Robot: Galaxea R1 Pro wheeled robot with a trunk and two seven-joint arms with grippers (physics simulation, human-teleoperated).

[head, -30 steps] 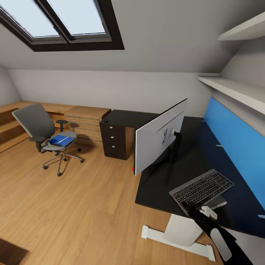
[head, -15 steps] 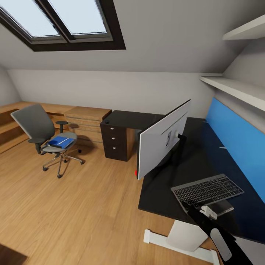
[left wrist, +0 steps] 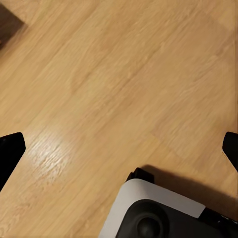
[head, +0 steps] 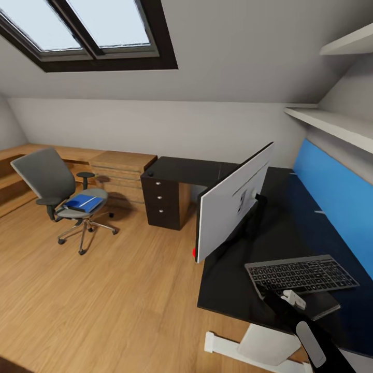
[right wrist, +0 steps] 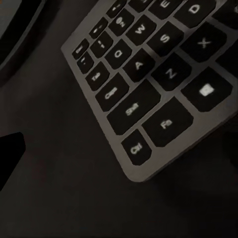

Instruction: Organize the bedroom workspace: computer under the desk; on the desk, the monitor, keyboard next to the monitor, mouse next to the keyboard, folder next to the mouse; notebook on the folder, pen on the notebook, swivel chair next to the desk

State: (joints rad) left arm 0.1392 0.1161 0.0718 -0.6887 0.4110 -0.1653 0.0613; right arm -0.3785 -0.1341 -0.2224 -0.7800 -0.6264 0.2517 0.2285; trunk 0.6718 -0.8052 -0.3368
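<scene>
Right, head view: keyboard lies on the table beside the monitor; folder on the swivel chair.

Left wrist: floor, your left claw spread.

Right wrist: keys close, right claw's state I cannot tell. Push further and you could shove the keyboard askew.

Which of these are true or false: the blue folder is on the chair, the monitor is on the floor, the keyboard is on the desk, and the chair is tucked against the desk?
1. The blue folder lies on the swivel chair seat. True.
2. The monitor stands on the floor. False: it stands on the black desk.
3. The keyboard lies on the desk. True.
4. The chair is tucked against the desk. False: it stands apart on the wooden floor.
</scene>
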